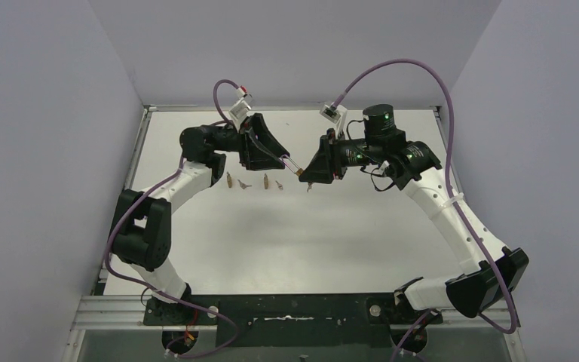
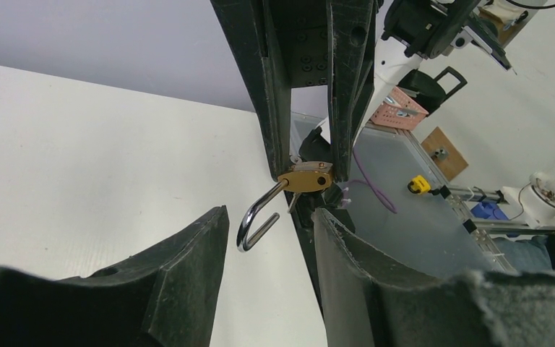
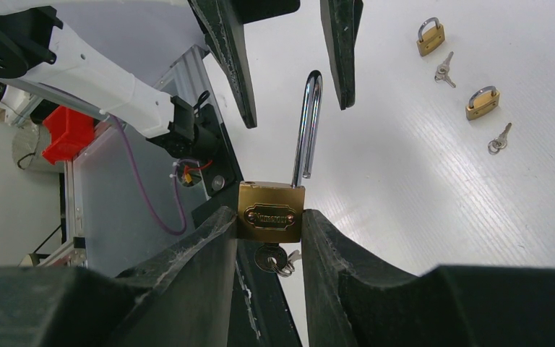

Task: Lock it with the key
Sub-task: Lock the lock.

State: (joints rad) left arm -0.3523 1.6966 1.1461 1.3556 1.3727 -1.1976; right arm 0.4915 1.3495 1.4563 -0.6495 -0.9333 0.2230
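Note:
A brass padlock (image 3: 271,212) is gripped by its body between my right gripper's (image 3: 269,214) fingers, held above the table. Its steel shackle (image 3: 307,126) is swung open, its free end out of the body. A key (image 3: 274,260) sits in the keyhole under the body. My left gripper (image 2: 267,213) is open, and its fingers (image 3: 224,58) stand on either side of the shackle's bend (image 2: 254,223) without touching it. In the top view both grippers meet at the padlock (image 1: 299,172), left gripper (image 1: 286,161) on its left, right gripper (image 1: 308,175) on its right.
Two more shut brass padlocks (image 3: 431,36) (image 3: 482,103) lie on the white table, each with a small key (image 3: 444,70) (image 3: 500,139) beside it. In the top view they form a row (image 1: 254,182) below the left gripper.

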